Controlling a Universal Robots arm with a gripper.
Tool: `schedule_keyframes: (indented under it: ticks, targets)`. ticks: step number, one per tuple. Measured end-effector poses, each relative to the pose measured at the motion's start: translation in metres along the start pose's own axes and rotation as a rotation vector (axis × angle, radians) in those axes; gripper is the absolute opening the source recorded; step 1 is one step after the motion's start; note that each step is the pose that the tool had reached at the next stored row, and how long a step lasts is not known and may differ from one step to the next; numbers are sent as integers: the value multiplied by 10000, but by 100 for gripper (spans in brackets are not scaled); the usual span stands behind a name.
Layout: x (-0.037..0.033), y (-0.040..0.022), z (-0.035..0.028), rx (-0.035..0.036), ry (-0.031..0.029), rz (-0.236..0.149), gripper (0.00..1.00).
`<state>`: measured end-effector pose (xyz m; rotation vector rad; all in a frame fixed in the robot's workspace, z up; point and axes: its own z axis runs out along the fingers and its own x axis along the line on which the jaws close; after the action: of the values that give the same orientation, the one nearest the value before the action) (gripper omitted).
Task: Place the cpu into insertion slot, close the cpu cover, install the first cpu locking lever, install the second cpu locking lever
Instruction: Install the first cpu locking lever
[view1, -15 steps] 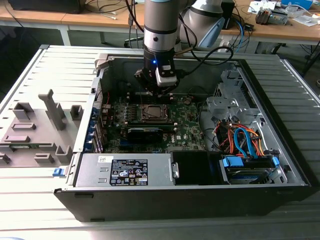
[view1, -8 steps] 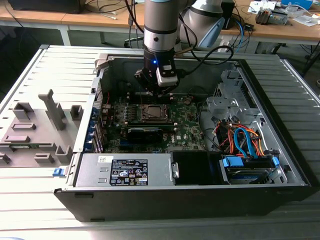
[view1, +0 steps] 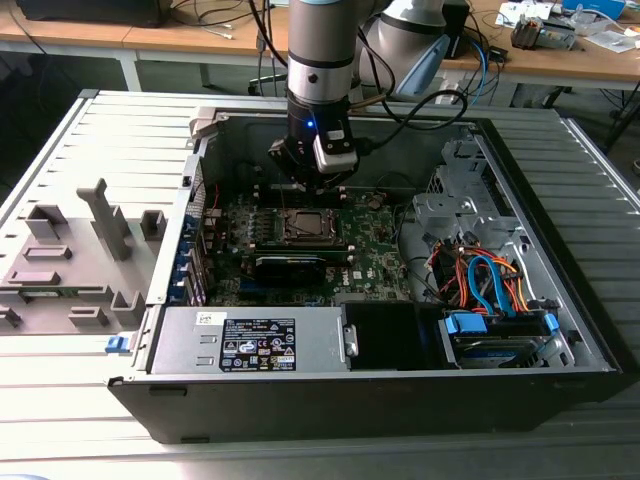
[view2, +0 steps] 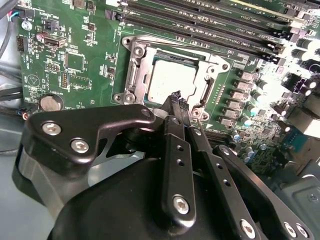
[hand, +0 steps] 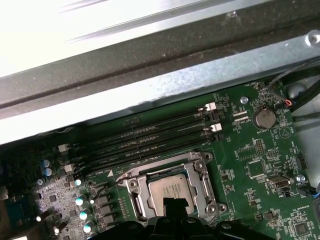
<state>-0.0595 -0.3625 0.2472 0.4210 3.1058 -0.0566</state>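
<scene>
Black gripper (view2: 178, 100), its fingers drawn together with nothing visible between them, hangs tip-down at the edge of the insertion slot (hand: 131, 184). The cpu (view2: 170, 80) sits flat in that slot, and the cpu cover (view2: 136, 75) lies folded down around it. I judge the lever steps are in hand. A thin locking lever (view2: 206, 92) runs just beside the tips; I cannot tell whether it is latched. Seating it calls for a steady press down and under its hook.

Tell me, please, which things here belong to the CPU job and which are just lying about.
Job: cpu, cover, lever, gripper.
Lying about: memory slots, coin battery, power supply, cables, grey fixture.
</scene>
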Motion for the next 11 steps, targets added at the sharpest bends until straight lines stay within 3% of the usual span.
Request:
schedule_keyframes:
  ticks: [11]
  targets:
    - [0, 0, 0, -3, -9, -261, 11]
